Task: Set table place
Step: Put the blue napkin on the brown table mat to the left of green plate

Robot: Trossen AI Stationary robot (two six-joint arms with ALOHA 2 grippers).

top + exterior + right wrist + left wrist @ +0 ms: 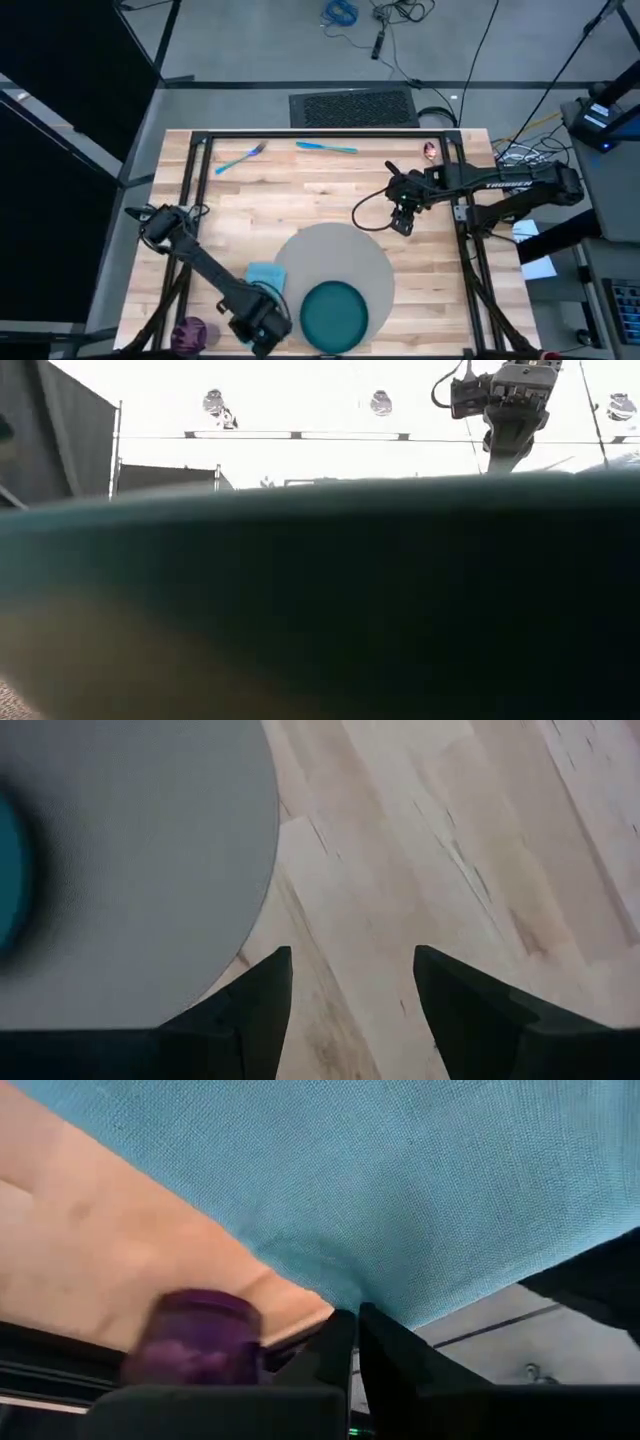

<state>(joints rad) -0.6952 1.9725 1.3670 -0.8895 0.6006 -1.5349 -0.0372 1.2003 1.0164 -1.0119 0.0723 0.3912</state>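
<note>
The light blue napkin [265,275] lies on the table [300,190], left of the round grey mat [335,262]. The dark teal plate [335,312] rests on the mat's near part and fills the low view [320,590]. My left gripper [262,318] is at the napkin's near edge, shut on it. A purple cup [195,333] stands at the near left corner. A blue-handled fork [240,157] and knife [325,147] lie by the far edge. My right gripper [403,215] hangs open above bare wood beside the mat's far right rim [255,870]. My left gripper pinches the napkin's near edge [345,1295] by a corner, between its two shut fingers [335,1345]. One layer or several, I cannot tell. The rest of the cloth [400,1180] spreads out ahead of the fingers over the wood.
A small reddish object [430,150] sits at the far right corner. Black frame rails [195,190] run over the table's left and right sides. There is bare wood between the mat and the cutlery.
</note>
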